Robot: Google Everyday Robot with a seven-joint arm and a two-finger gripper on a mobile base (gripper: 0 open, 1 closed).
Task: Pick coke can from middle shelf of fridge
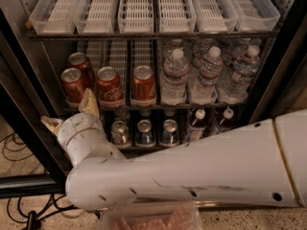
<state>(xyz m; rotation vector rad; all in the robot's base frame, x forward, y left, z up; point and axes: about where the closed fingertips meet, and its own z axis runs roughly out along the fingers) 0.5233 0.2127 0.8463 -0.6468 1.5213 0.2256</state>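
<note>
Four red coke cans stand on the left of the middle shelf (158, 107) of the fridge (19, 110): one at the front left (72, 84), one behind it (80, 63), and two more to the right (109, 85) (143, 83). My gripper (69, 113) is on the white arm in front of the fridge, just below and in front of the leftmost cans. Its two tan fingers (89, 102) are spread apart and hold nothing. One fingertip reaches up beside the front-left can at the shelf edge.
Several clear water bottles (173, 78) fill the right of the middle shelf. The top rack holds white slotted trays (136, 6). The bottom rack has silver and blue cans (144, 132) and small bottles (195, 123). Cables (14, 147) lie on the floor at left.
</note>
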